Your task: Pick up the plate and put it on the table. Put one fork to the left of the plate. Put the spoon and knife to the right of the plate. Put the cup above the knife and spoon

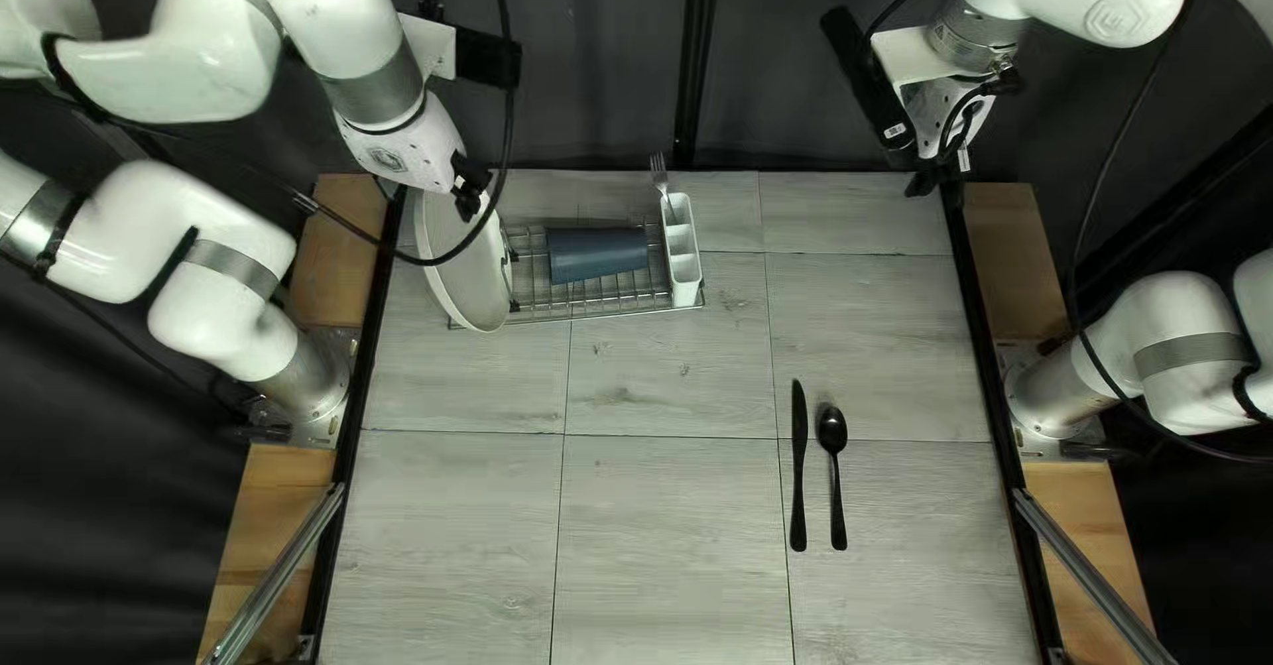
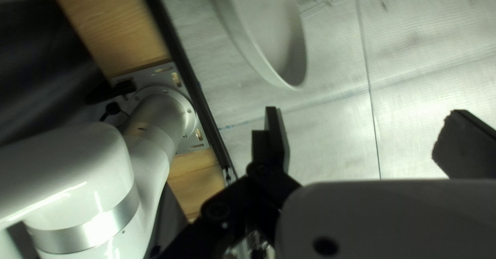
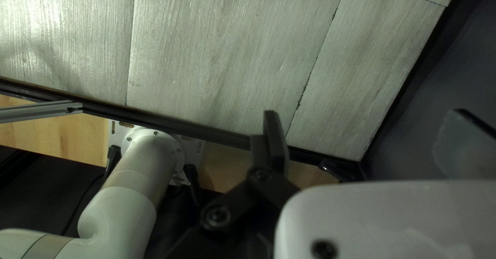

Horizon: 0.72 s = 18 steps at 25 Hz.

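plate (image 1: 458,261) and cup (image 1: 597,254) rest on the rack (image 1: 607,299), far left; knife (image 1: 798,460) and spoon (image 1: 833,430) lie on the desk (image 1: 663,373); left and right jaws released.

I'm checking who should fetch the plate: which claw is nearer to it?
Left. The left claw hangs close to the plate, overlapping its far end in the top left view; the right claw is well away, near the table's far right corner.
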Available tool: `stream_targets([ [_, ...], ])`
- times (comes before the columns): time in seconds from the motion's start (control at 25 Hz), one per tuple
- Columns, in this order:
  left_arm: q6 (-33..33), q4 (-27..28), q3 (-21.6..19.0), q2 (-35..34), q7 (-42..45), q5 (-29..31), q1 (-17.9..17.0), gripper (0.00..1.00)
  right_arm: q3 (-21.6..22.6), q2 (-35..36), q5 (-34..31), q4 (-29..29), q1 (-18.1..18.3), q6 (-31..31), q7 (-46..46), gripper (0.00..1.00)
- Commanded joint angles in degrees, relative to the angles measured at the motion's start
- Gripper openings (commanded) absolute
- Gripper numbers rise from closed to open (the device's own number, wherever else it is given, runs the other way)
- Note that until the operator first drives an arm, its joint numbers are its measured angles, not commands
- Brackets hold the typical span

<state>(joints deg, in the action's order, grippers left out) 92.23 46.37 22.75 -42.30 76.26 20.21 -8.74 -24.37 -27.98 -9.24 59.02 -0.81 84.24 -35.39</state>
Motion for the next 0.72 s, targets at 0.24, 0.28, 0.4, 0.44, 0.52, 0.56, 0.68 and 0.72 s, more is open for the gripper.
stream_targets([
  [0.24, -1.76, -6.04, 4.20, 1.75, -0.02, 0.68, 1.84, 1.00, 0.00, 0.00, 0.00, 0.00, 0.00, 0.00, 0.00, 1.00],
  [0.28, -2.11, -6.41, 4.73, 2.01, -0.24, 0.75, 1.91, 1.00, 0.00, 0.00, 0.00, 0.00, 0.00, 0.00, 0.00, 1.00],
  [0.4, -4.15, -8.35, 7.21, 3.14, -1.13, 1.18, 2.41, 1.00, 0.00, 0.00, 0.00, 0.00, 0.00, 0.00, 0.00, 1.00],
  [0.44, -5.44, -9.24, 8.47, 4.03, -1.55, 1.40, 2.53, 0.95, 0.00, 0.00, 0.00, 0.00, 0.00, 0.00, 0.00, 1.00],
  [0.52, -6.50, -9.61, 9.75, 5.51, -1.98, 1.32, 2.39, 0.03, 0.00, 0.00, 0.00, 0.00, 0.00, 0.00, 0.00, 1.00],
  [0.56, -6.66, -9.51, 10.01, 6.02, -2.04, 1.16, 2.27, 0.00, 0.00, 0.00, 0.00, 0.00, 0.00, 0.00, 0.00, 1.00],
  [0.68, -5.71, -8.33, 9.73, 6.60, -1.96, 0.54, 1.95, 0.00, 0.00, 0.00, 0.00, 0.00, 0.00, 0.00, 0.00, 1.00],
  [0.72, -4.13, -6.71, 8.80, 6.91, -1.48, -0.09, 1.57, 0.00, 0.00, 0.00, 0.00, 0.00, 0.00, 0.00, 0.00, 1.00],
])
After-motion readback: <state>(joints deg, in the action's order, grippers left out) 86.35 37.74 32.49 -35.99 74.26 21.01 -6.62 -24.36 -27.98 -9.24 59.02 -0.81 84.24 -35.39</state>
